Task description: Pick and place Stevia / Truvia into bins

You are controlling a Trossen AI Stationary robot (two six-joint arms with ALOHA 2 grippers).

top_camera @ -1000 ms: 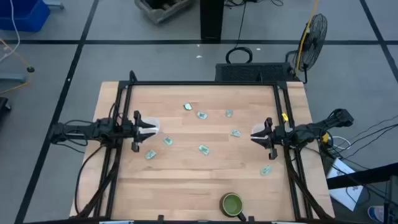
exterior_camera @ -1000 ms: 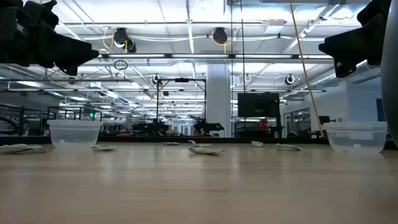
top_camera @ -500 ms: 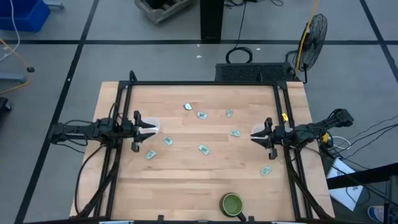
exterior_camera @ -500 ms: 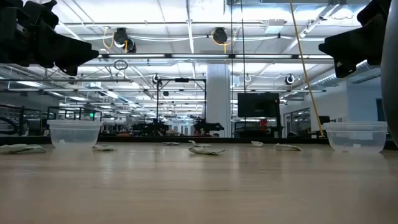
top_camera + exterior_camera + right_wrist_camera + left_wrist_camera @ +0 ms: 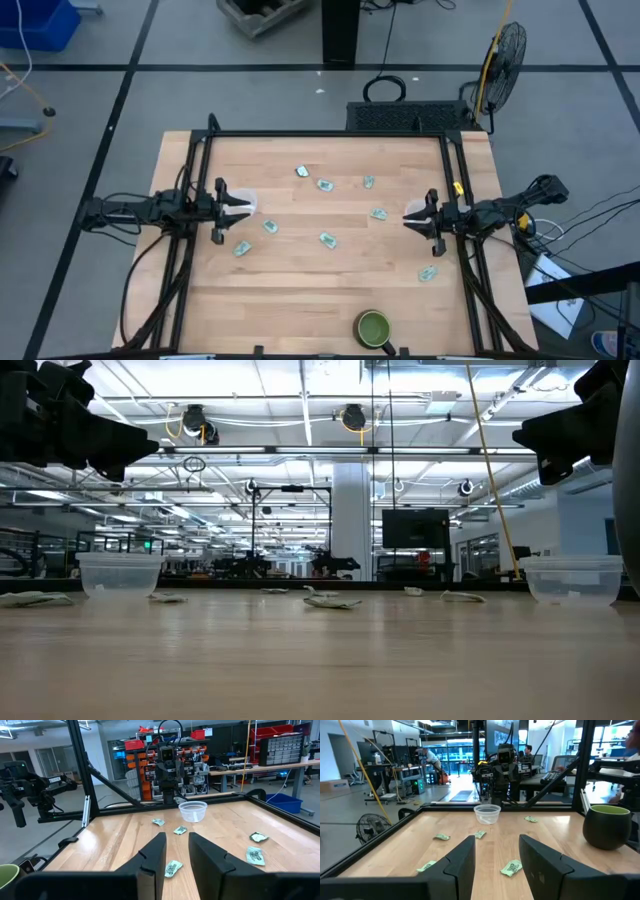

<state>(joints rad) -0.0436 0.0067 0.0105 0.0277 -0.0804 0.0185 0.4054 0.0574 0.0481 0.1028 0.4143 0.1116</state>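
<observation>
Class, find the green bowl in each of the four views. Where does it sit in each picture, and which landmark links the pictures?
High view: the green bowl is near the bottom edge, right of centre.
Low view: the green bowl is at the right edge, close up and cut off.
Left wrist view: the green bowl is at the right edge.
Right wrist view: the green bowl is in the bottom-left corner, cut off.
Shared landmark: the wooden table it stands on.

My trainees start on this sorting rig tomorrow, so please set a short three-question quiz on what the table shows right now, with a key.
1. True or false: the left gripper holds a sachet between its fingers.
2. Where does the green bowl stand? A: between the two cups. B: near the table's edge, apart from the sachets. C: upside down on a sachet.
3. In the high view, how many sachets lie on the table?
Key: 1 false, its fingers stand apart with nothing between them. 2 B. 3 eight.
</observation>
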